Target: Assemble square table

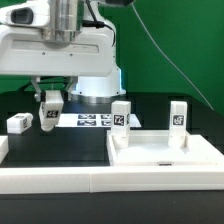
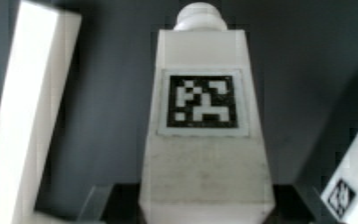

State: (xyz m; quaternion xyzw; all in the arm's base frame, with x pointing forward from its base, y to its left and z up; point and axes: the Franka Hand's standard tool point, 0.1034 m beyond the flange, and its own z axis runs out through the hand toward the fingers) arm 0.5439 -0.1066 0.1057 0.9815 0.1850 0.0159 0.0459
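The square table's white top (image 1: 166,153) lies at the exterior view's right, near the front. Two white legs (image 1: 121,115) (image 1: 178,115) stand upright at its far corners, tags facing the camera. A third leg (image 1: 17,123) lies on the black surface at the left. My gripper (image 1: 50,103) hangs well above the surface left of centre, shut on another leg (image 1: 50,118). In the wrist view this held leg (image 2: 201,110) fills the middle, its tag facing the camera and its screw tip pointing away. The dark fingers (image 2: 108,200) press both its sides at my gripper (image 2: 202,208).
The marker board (image 1: 92,121) lies flat behind the held leg. A long white rail (image 1: 50,182) edges the front of the black surface. A green wall and the arm's white base (image 1: 95,85) stand behind. A white strip (image 2: 34,110) runs beside the held leg.
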